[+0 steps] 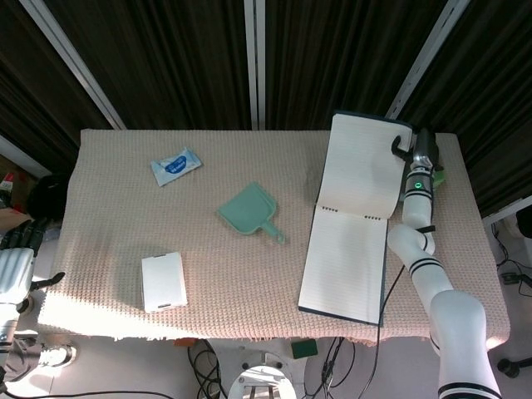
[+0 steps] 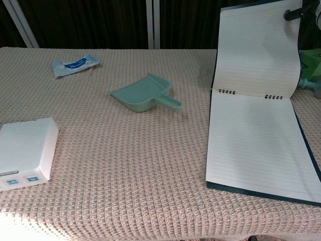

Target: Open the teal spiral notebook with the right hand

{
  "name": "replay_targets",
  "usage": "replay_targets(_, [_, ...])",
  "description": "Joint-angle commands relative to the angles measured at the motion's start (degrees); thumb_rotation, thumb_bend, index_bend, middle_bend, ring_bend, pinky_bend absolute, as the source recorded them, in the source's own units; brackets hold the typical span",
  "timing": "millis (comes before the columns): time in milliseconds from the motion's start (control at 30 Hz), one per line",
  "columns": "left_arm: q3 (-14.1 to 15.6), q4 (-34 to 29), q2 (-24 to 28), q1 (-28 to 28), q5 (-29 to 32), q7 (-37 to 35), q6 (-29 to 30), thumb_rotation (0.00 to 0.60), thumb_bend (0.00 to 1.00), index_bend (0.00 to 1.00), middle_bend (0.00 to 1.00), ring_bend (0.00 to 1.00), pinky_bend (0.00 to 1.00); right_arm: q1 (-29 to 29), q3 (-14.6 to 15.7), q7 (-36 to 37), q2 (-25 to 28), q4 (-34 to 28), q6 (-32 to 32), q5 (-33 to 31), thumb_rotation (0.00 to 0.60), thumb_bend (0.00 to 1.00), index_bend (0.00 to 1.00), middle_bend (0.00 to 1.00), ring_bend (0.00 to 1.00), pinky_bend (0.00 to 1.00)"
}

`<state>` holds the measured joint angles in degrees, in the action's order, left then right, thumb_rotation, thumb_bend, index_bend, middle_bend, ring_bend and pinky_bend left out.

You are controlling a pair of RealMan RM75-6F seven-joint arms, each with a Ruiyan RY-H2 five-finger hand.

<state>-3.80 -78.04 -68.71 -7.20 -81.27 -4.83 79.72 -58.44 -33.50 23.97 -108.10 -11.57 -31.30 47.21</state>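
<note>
The teal spiral notebook lies open on the right side of the table, its lower lined page flat on the cloth. Its upper leaf and teal cover stand lifted from the spiral binding, bowed slightly. My right hand grips the top right edge of that lifted leaf, and in the chest view only dark fingers show at the top right corner. My left hand hangs beside the table's left edge, fingers apart, holding nothing.
A green dustpan sits mid-table. A blue-white wipes packet lies at the back left, a white box at the front left. A green object sits behind the notebook at the right edge.
</note>
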Motion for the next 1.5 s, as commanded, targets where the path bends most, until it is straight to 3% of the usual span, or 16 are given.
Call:
replay_targets(33, [0.00,-0.15,-0.01,-0.15,-0.02,0.17,-0.17,0.600,0.06,0.10,0.08,0.07,0.13,0.09,0.04,0.51,-0.23,0.50,-0.76,0.70,0.600,0.60,1.00,0.32,0.01,0.00])
replay_targets(233, [0.01,-0.11,-0.05,-0.07,0.19,0.21,-0.20,0.600,0.06,0.10,0.09,0.07,0.13,0.30,0.00,-0.45,-0.34,1.84,-1.66,1.60,0.600,0.58,1.00,0.32,0.01,0.00])
replay_targets(300, [0.03,-0.01,-0.08,0.01,0.26,0.14,-0.16,0.600,0.06,0.10,0.08,0.07,0.13,0.93,0.94,-0.09,0.44,0.95,0.14,2.87,0.600,0.53,0.95,0.25,0.00,0.00])
replay_targets(333, [0.04,0.01,-0.08,0.02,0.28,0.14,-0.16,0.600,0.06,0.10,0.08,0.07,0.13,1.34,1.60,0.51,1.00,0.26,1.27,3.72,0.600,0.48,0.86,0.20,0.00,0.00])
replay_targets(400, [0.07,0.07,-0.12,0.04,0.25,0.09,-0.16,0.600,0.06,0.10,0.08,0.07,0.13,2.21,3.02,2.71,2.28,-1.53,3.10,5.81,0.600,0.35,0.46,0.07,0.00,0.00])
replay_targets(467, [0.10,0.04,-0.12,0.02,0.15,0.14,-0.10,0.600,0.06,0.10,0.08,0.07,0.13,2.93,4.55,4.98,3.30,-3.02,3.59,8.20,0.600,0.24,0.11,0.01,0.00,0.00])
replay_targets(533, [0.10,-0.02,-0.11,0.01,0.04,0.18,-0.01,0.600,0.06,0.10,0.08,0.07,0.13,3.48,5.96,6.91,3.91,-4.09,2.86,10.49,0.600,0.16,0.00,0.00,0.00,0.00])
replay_targets(700, [0.11,-0.28,-0.06,-0.01,-0.03,0.40,0.10,0.600,0.06,0.10,0.09,0.07,0.13,5.40,10.08,14.28,4.73,-6.56,-5.44,17.69,0.600,0.10,0.00,0.00,0.00,0.00])
replay_targets(867, [0.15,-0.63,0.04,0.03,-0.25,0.62,0.38,0.600,0.06,0.10,0.08,0.07,0.13,8.43,13.52,21.39,7.12,-10.98,-13.34,23.31,0.600,0.11,0.00,0.00,0.00,0.00])
replay_targets(1067, [0.22,-1.12,0.23,0.18,-0.38,1.24,0.76,0.600,0.06,0.10,0.09,0.07,0.13,17.64,19.75,24.13,14.13,-24.04,-34.42,32.65,0.600,0.14,0.00,0.00,0.00,0.00])
replay_targets(1233, [0.36,-1.68,0.14,0.18,-0.94,1.67,1.18,0.600,0.06,0.10,0.08,0.07,0.13,28.22,27.72,11.03,21.76,-36.50,-50.56,40.71,0.600,0.15,0.00,0.00,0.00,0.00])
replay_targets(1300, [0.53,-1.94,0.13,0.09,-1.38,2.19,1.30,0.600,0.06,0.10,0.08,0.07,0.13,32.75,31.07,0.89,24.36,-40.06,-55.78,43.39,0.600,0.15,0.00,0.00,0.00,0.00])
replay_targets(1400, [0.74,-2.54,0.08,0.10,-2.12,2.97,1.88,0.600,0.06,0.10,0.08,0.07,0.13,39.04,33.73,-13.26,26.06,-44.36,-60.93,43.90,0.600,0.15,0.00,0.00,0.00,0.00])
replay_targets(1500, [1.02,-3.05,-0.11,0.32,-3.24,3.88,3.09,0.600,0.06,0.10,0.08,0.07,0.13,44.39,35.06,-19.22,27.54,-49.65,-62.68,41.67,0.600,0.15,0.00,0.00,0.00,0.00])
